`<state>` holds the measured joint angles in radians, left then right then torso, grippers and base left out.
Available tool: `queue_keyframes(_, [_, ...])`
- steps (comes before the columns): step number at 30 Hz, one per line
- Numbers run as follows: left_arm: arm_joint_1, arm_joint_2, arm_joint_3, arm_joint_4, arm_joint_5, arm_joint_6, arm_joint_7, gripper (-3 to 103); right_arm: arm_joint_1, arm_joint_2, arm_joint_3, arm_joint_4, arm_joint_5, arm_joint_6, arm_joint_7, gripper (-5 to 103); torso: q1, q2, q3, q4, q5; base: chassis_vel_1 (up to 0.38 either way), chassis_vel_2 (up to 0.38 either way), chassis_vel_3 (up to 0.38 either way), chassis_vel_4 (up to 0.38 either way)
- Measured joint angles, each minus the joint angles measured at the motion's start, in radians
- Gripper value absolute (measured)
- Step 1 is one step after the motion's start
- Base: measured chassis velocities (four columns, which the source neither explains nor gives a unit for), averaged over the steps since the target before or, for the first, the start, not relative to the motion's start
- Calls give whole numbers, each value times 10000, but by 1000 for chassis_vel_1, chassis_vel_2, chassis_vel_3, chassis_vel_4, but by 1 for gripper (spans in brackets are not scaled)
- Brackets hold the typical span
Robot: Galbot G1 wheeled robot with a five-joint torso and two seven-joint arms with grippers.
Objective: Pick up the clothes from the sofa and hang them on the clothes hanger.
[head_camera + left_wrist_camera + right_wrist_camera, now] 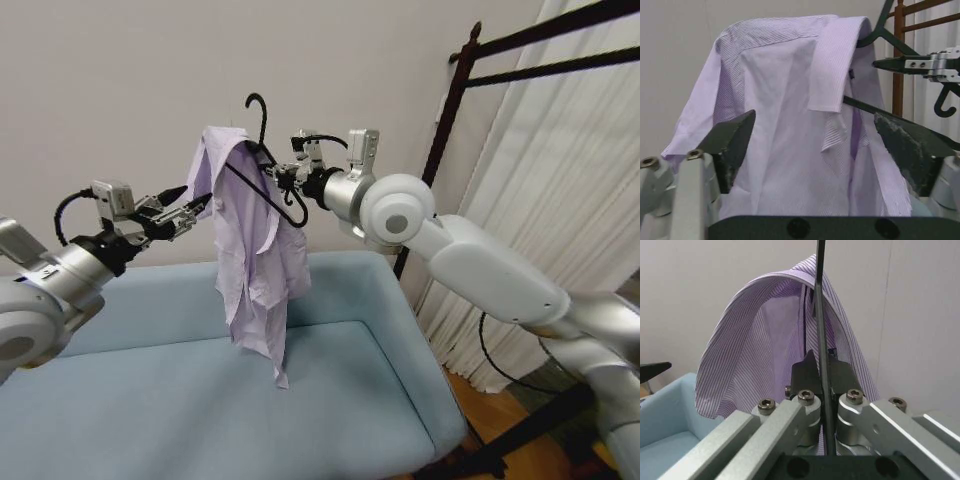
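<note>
The right claw (284,178) is clenched on the black hanger (820,285). The lilac shirt (250,250) is draped over it just beyond the tips, above the sofa (350,390). The left claw (197,208) gapes wide, with the shirt directly ahead of its fingers (732,142).

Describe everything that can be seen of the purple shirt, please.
The shirt is pale purple with fine stripes, of thin woven cloth, with a collar. It is draped over one side of a black hanger and hangs limp and creased above the blue sofa. The right gripper is shut on the hanger beside it. The left gripper is open at its edge; whether it touches the cloth is unclear.
</note>
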<state>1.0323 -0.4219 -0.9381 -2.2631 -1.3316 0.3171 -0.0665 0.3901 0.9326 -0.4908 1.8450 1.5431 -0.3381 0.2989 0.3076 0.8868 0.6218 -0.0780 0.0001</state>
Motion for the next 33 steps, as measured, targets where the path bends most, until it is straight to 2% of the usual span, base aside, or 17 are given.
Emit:
queue_keyframes(2, [101,71,-210,125,-142,-2,43,88,-19,-113,35,-168,-60,111,-568,2,0,0,0,2,-1,0,0,0,0])
queue_keyframes(3, [137,155,-377,315,-333,-6,87,93,-24,-224,145,-358,-81,185,-1309,2,0,0,0,1,0,0,0,0,0])
queue_keyframes(4, [130,197,-426,436,-414,-8,107,93,-24,-271,199,-457,-106,231,-1677,2,0,0,0,0,0,0,0,0,0])
queue_keyframes(6, [57,304,-475,736,-557,-30,200,99,-15,-362,298,-696,-171,381,-2455,2,0,0,0,0,-1,0,0,0,0])
queue_keyframes(12, [-455,814,-298,1772,-747,-140,589,100,20,-382,479,-916,-177,637,-3177,2,0,1,0,2,-2,0,0,0,0])
queue_keyframes(14, [-1051,1199,117,2501,-845,-196,999,100,-6,-428,544,-1015,-242,681,-3645,2,0,0,0,1,-3,0,0,0,0])
queue_keyframes(17, [-1845,1894,496,3619,-1440,-214,1757,100,-163,-478,565,-1171,-392,920,-4337,2,0,1,0,-2,-1,0,0,0,0])
queue_keyframes(20, [-2057,2149,559,4037,-1602,-198,2119,100,-232,-481,565,-1245,-520,999,-4650,2,1,0,0,-1,-1,0,0,0,0])
queue_keyframes(22, [-2359,2785,656,5032,-1990,-138,3130,100,-414,-491,571,-1345,-868,1068,-5320,2,0,0,0,2,-1,0,0,0,0])
queue_keyframes(23, [-2365,2951,657,5239,-2143,-86,3457,100,-465,-490,571,-1370,-975,1084,-5496,2,0,0,0,3,-2,0,0,0,0])
queue_keyframes(24, [-2365,2951,657,5239,-2143,-86,3457,100,-465,-490,571,-1370,-975,1084,-5496,2,0,0,0,3,-2,0,0,0,0])
queue_keyframes(26, [-2348,3350,649,5698,-2757,78,4270,100,-548,-453,537,-1459,-1235,1106,-5964,2,0,0,0,3,-2,0,0,0,0])
queue_keyframes(27, [-2329,3507,643,5861,-3103,143,4469,100,-559,-401,511,-1508,-1314,1126,-6144,2,0,0,0,0,-2,0,0,0,0])
queue_keyframes(29, [-2210,3832,627,6132,-3724,228,4696,100,-559,-294,479,-1605,-1438,1152,-6414,2,0,0,0,0,-3,0,0,0,0])
queue_keyframes(31, [-2048,4054,577,6306,-3991,247,4903,100,-559,-250,463,-1640,-1489,1160,-6523,2,0,1,0,0,-2,0,0,0,0])
queue_keyframes(33, [-1375,4691,330,6776,-4256,199,5786,100,-557,-161,418,-1697,-1650,1165,-6837,2,1,0,0,4,-4,0,0,0,0])
